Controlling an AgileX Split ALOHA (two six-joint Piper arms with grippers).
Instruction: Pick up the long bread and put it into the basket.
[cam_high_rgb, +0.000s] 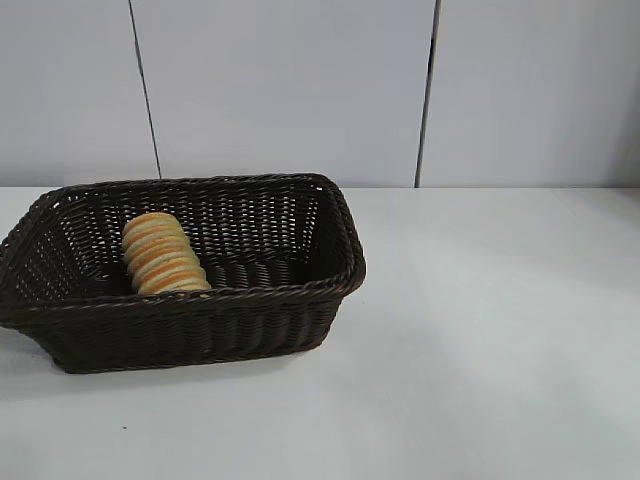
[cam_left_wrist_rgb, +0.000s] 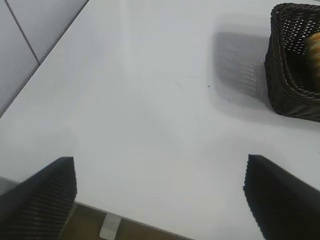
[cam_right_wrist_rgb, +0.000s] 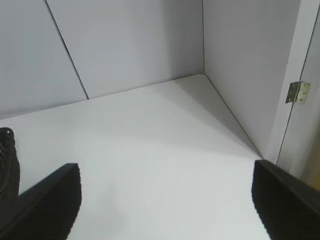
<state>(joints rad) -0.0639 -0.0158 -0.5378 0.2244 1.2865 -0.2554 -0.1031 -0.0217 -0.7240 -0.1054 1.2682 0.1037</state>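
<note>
Long bread (cam_high_rgb: 162, 254) already sits inside the basket (cam_high_rgb: 250, 325), toward its left half, lying on the floor of it, tilted up against the far wall by the look of it.

Left tool (cam_left_wrist_rgb: 160, 195): fingers spread wide, nothing between them, hovering over bare table (cam_left_wrist_rgb: 150, 115) near its edge, well apart from the basket, which shows at the far corner of the left wrist view with a sliver of bread inside.

Right tool (cam_right_wrist_rgb: 167, 200): also spread wide, empty, over bare table near the back corner by the wall; only a bit of basket rim shows at the edge of its view. Neither arm appears in the exterior view, so both look parked out of the way.

Judgement: the placing looks done; bread is fully within the rim, not hanging over. Step in hand is just staying clear. To do it well: keep both tools wide and high, away from the wicker, so nothing snags the braided rim or nudges the basket.
</note>
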